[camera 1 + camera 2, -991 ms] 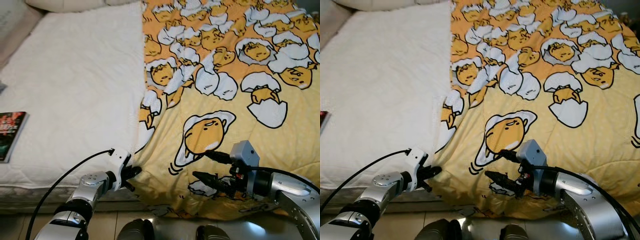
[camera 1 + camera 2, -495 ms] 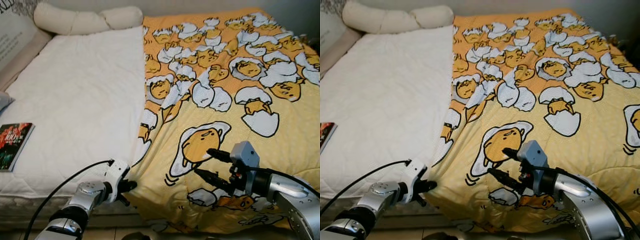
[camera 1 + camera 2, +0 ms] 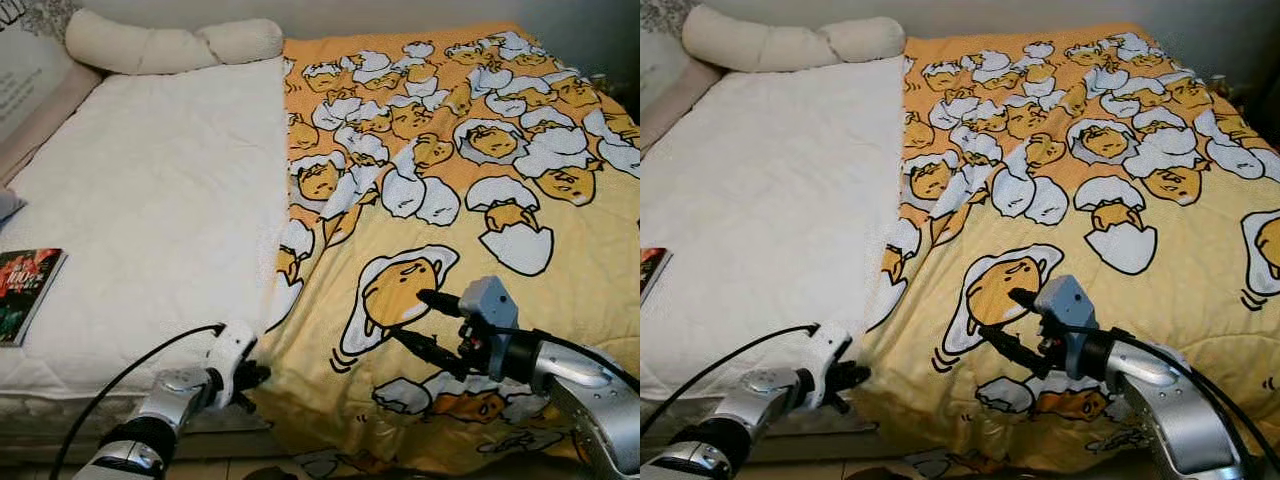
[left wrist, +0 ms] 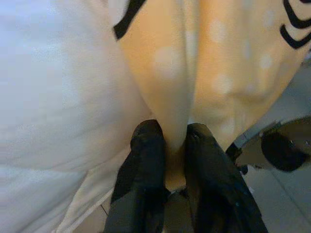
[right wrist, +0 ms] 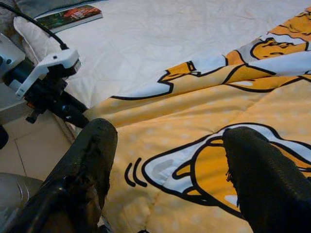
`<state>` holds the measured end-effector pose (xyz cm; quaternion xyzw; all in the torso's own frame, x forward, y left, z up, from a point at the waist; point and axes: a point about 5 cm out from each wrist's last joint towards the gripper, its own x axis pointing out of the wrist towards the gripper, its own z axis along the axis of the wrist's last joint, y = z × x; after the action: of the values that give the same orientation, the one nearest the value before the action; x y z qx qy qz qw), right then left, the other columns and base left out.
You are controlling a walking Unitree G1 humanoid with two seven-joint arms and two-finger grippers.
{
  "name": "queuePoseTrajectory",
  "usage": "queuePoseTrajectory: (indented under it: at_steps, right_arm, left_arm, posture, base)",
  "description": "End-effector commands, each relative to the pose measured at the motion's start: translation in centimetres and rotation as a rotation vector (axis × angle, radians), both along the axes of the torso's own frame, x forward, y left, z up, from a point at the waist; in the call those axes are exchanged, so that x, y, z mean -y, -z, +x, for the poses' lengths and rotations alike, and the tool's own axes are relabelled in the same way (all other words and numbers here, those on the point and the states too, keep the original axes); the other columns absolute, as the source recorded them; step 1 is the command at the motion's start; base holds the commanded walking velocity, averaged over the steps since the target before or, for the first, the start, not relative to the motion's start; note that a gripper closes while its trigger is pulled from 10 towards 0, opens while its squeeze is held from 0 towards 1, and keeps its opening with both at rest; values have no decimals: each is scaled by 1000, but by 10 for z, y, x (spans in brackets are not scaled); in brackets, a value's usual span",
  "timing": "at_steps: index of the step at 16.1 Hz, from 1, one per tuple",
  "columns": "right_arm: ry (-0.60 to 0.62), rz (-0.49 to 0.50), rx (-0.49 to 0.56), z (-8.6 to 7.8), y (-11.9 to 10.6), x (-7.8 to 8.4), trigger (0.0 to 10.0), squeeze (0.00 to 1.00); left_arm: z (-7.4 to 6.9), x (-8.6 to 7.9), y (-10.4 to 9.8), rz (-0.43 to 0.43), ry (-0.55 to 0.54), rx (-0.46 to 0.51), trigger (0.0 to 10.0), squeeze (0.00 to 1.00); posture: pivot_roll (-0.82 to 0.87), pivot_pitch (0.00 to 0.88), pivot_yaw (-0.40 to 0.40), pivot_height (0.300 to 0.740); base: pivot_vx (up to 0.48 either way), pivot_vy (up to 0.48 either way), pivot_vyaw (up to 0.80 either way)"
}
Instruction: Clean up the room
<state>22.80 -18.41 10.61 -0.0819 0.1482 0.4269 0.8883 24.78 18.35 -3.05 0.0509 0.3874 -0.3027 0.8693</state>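
Observation:
A yellow blanket [image 3: 470,180] printed with cartoon eggs covers the right half of a white mattress [image 3: 150,210]. My left gripper [image 3: 258,376] is at the blanket's near left corner by the bed's front edge. In the left wrist view its fingers [image 4: 146,160] are shut on a fold of the yellow blanket [image 4: 194,73]. My right gripper [image 3: 410,318] hovers open just above the blanket near the front, its two fingers [image 5: 92,160] spread wide over an egg print.
A book [image 3: 22,292] lies on the mattress at the left edge. A long white bolster pillow [image 3: 170,42] sits at the head of the bed. Tiled floor [image 3: 940,465] shows below the bed's front edge.
The camera has tilted up, so more of the bed's head shows. My left gripper still pinches the blanket corner. The right gripper stays open above the blanket.

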Motion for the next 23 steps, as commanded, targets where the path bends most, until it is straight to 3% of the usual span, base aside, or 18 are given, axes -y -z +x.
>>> queuePoseTrajectory:
  at_steps: [1,2,3,5,7,8,9,11,12,15,18,23]
  right_arm:
    - [8,-5,4,1,2,-1,10000,0]
    - [19,-7,4,1,4,0,10000,0]
    - [74,50,-40,4,5,2,10000,0]
    - [117,84,-47,7,6,3,10000,0]
    - [237,173,-47,14,8,-2,10000,0]
    - [262,185,-41,15,8,-3,10000,0]
    - [315,181,-33,17,10,-3,10000,0]
    - [399,167,-15,22,14,-6,10000,0]
    - [463,163,12,26,14,-6,10000,0]
    - [671,198,-13,32,18,0,10000,0]
    - [778,201,23,33,19,0,10000,0]
    - [758,247,39,41,10,-15,10000,0]
  left_arm:
    - [-1,-11,-2,-3,-34,15,10000,1000]
    - [-3,-15,-2,-9,-53,22,10000,1000]
    - [-8,-27,-8,-89,-139,101,10000,1000]
    - [-6,-36,-19,-147,-222,192,10000,1000]
    - [9,-50,-65,-230,-405,417,10000,1000]
    - [11,-50,-77,-238,-424,463,10000,1000]
    - [18,-44,-97,-186,-456,568,10000,1000]
    - [21,-33,-120,-133,-476,656,10000,1000]
    - [18,-27,-128,-127,-473,722,10000,827]
    - [12,-21,-136,-90,-551,733,10000,796]
    - [7,-7,-147,-38,-577,731,10000,792]
    - [9,-8,-153,17,-579,723,10000,792]
  posture:
    - [-97,0,105,740]
    - [-96,0,104,740]
    - [-86,0,98,740]
    - [-77,0,89,740]
    - [-80,0,88,740]
    - [-81,0,88,740]
    - [-96,0,93,740]
    - [-112,0,106,740]
    - [-112,0,109,740]
    - [-96,0,86,740]
    - [-61,0,64,740]
    - [-72,0,64,740]
  base:
    - [0,0,0]
    - [0,0,0]
    - [0,0,0]
    - [0,0,0]
    - [0,0,0]
    - [0,0,0]
    - [0,0,0]
    - [0,0,0]
    - [0,0,0]
    - [0,0,0]
    - [0,-189,0]
    - [0,-319,0]
